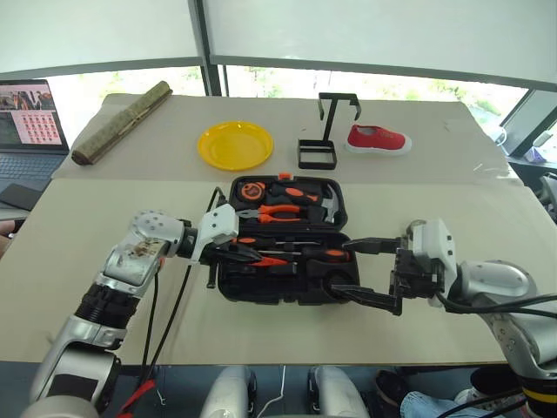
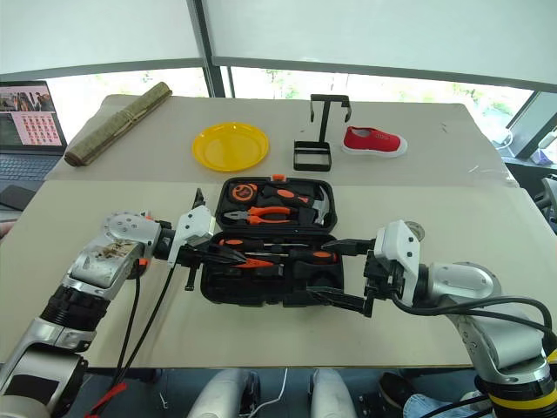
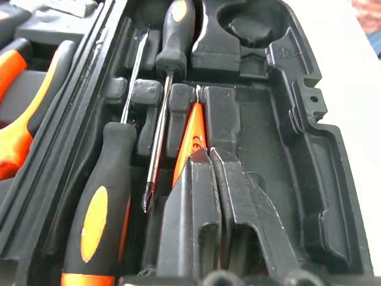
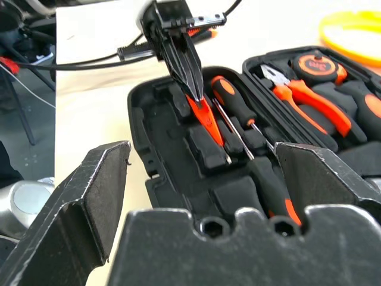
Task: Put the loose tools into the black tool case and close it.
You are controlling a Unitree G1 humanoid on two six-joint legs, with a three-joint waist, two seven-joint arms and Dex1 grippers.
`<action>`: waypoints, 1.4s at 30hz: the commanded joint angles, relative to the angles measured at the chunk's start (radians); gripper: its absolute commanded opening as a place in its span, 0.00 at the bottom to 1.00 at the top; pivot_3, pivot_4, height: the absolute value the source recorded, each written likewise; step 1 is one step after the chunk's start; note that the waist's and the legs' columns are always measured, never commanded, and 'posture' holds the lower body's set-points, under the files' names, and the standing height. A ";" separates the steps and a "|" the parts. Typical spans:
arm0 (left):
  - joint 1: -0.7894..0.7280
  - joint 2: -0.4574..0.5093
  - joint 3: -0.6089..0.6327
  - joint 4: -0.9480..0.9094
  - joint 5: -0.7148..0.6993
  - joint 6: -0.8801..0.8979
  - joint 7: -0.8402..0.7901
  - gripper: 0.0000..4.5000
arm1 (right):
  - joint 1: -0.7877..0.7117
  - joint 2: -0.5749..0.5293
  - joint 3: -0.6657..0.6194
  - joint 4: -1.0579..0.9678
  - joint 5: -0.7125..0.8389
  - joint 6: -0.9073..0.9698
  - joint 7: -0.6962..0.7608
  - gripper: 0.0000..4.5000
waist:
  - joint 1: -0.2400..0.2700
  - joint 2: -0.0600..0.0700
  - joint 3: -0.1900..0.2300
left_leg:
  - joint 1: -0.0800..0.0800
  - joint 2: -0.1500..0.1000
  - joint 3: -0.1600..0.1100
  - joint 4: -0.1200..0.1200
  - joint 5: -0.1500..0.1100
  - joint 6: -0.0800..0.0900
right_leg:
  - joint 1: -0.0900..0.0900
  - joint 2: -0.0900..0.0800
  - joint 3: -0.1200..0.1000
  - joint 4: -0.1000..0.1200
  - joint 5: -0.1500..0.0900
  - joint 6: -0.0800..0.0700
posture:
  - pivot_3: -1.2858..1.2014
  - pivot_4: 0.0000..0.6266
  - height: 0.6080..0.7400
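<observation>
While the black tool case (image 1: 283, 239) is lying open on the pale table (image 1: 78, 244), its matte moulded plastic is showing rounded corners and deep shaped slots. Its far half is holding the orange-handled pliers (image 1: 277, 212) and a round orange-and-black tape measure (image 1: 251, 188). In its near half, two black-and-orange-handled screwdrivers (image 1: 306, 253) with thin bright metal shafts are lying side by side in their slots, and a slim orange utility knife (image 3: 191, 136) is sitting in the slot beside them.

Reaching in over the case's left end, the left gripper (image 2: 237, 258) is closing its black fingers (image 3: 205, 226) around the handle end of the utility knife. At the case's right end, the right gripper (image 1: 365, 272) is standing spread wide with nothing between its fingers, one finger over the case's right edge and the other at its near right corner.

Small embossed marks on the case wall are too fine to read.
</observation>
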 commanded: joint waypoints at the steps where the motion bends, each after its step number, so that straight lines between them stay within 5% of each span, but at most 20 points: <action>1: 0.008 -0.008 0.009 0.013 0.007 -0.050 0.018 0.01 | -0.004 0.001 -0.036 0.002 0.014 -0.032 0.011 1.00 | 0.000 0.000 0.000 | 0.000 0.000 0.000 0.000 0.000 0.000 | 0.000 0.000 0.000 0.000 0.000 0.000 | 0.52 0.24 1.00; 16: 0.124 -0.019 -0.029 0.007 0.086 -0.043 0.133 0.01 | 0.015 0.014 -0.014 0.011 0.008 -0.048 0.022 1.00 | -0.001 0.001 -0.001 | 0.004 0.000 0.000 0.000 0.000 0.000 | 0.004 0.000 0.000 0.000 0.000 0.000 | 0.52 0.24 1.00; 21: 0.232 -0.045 0.160 -0.094 -0.041 -0.075 0.228 0.01 | 0.037 0.055 -0.040 0.039 -0.029 -0.130 0.001 1.00 | -0.010 0.004 -0.003 | 0.007 0.001 0.000 -0.002 0.000 0.000 | 0.006 0.000 0.001 0.000 0.000 0.000 | 0.52 0.24 1.00; 25: 0.422 -0.042 0.401 -0.217 -0.133 -0.143 0.323 0.23 | 0.074 0.119 -0.103 0.071 -0.038 -0.231 -0.025 1.00 | -0.017 0.003 -0.002 | 0.005 0.002 0.000 -0.004 0.000 0.000 | 0.001 0.000 0.002 0.001 0.000 -0.001 | 0.52 0.24 1.00; 34: 0.911 -0.127 0.873 -0.282 -0.186 -0.207 0.544 0.97 | 0.118 0.249 -0.091 0.060 -0.003 -0.428 0.035 1.00 | -0.019 0.003 -0.002 | 0.007 0.001 0.000 -0.007 0.000 -0.001 | 0.003 -0.004 0.001 -0.001 0.001 -0.001 | 0.52 0.24 1.00; 42: 1.028 -0.185 0.873 -0.410 -0.259 -0.059 0.659 0.98 | 0.137 0.243 -0.053 0.036 0.028 -0.440 0.093 1.00 | 0.008 -0.002 -0.005 | 0.009 0.001 -0.001 -0.007 0.000 -0.001 | 0.001 -0.006 -0.004 -0.002 0.000 -0.003 | 0.52 0.24 1.00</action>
